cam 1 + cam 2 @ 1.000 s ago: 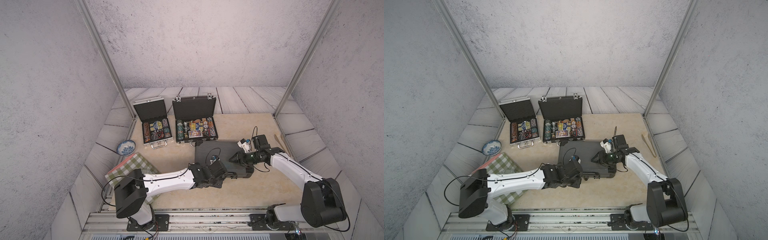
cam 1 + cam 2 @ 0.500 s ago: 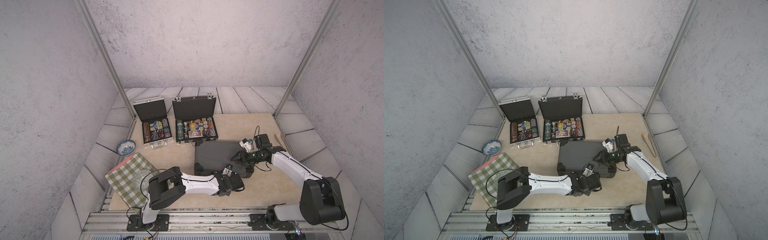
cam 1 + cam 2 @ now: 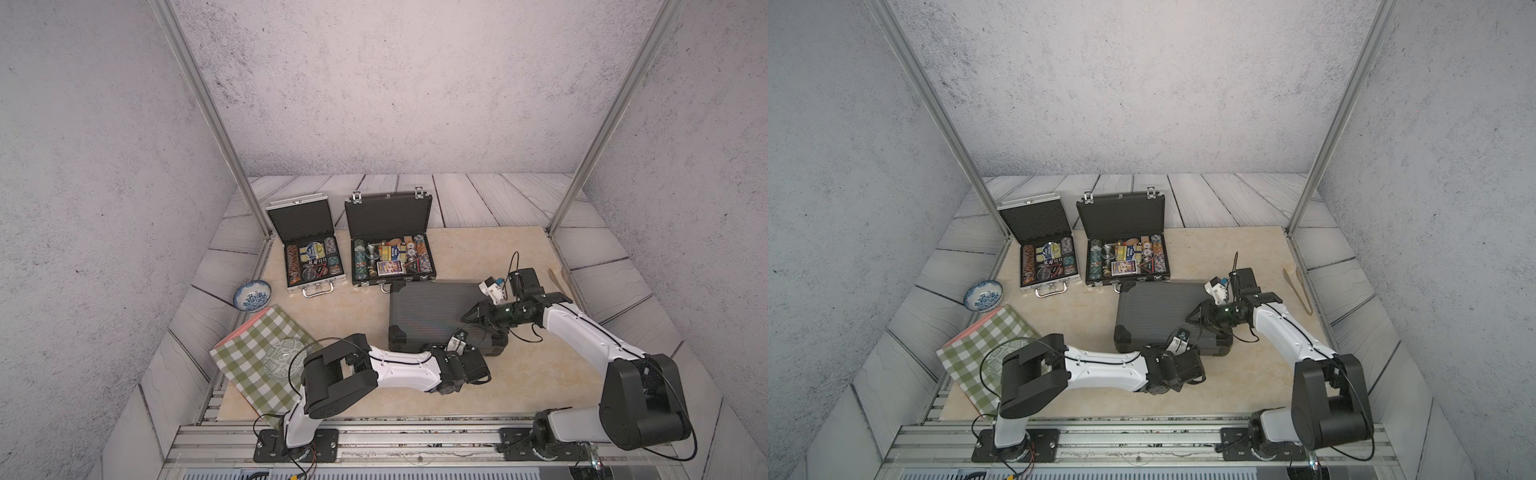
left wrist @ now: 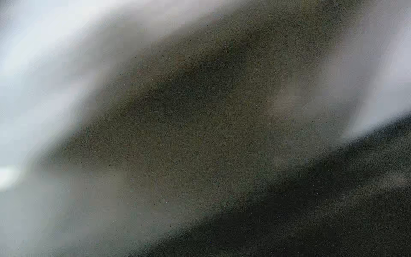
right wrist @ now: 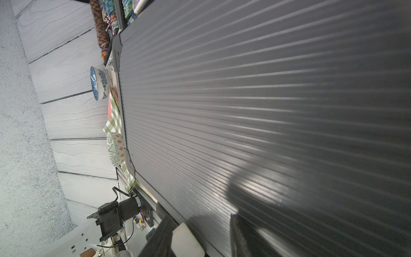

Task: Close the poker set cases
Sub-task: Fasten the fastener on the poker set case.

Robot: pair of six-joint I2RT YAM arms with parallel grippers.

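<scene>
**Grey case shut, 2 cases open**

Top views: in both top views we find 3 poker cases on the beige mat (image 3: 519, 257). The silver case (image 3: 309, 253) and the black case (image 3: 390, 245) stand side by side at the far edge. Their lids are upright, with chips and cards exposed. The grey ribbed case (image 3: 428, 311) lies just in front of the black case, lid down. The right gripper (image 3: 470, 319) sits over the right part of the grey lid, jaws partly spread, nothing between them. The left gripper (image 3: 473, 362) is at that case's near edge. Its fingers are hidden from us, but we record it as fully closed; whether it grips anything we cannot tell. A blue bowl (image 3: 252, 294) and a checked cloth (image 3: 257, 353) lie at the left side.

Left wrist view: blur only; we identify nothing.

Right wrist view: the ribbed lid fills most of the frame. The 2 fingers (image 5: 186, 240) stand apart, with bare lid showing between them.
</scene>
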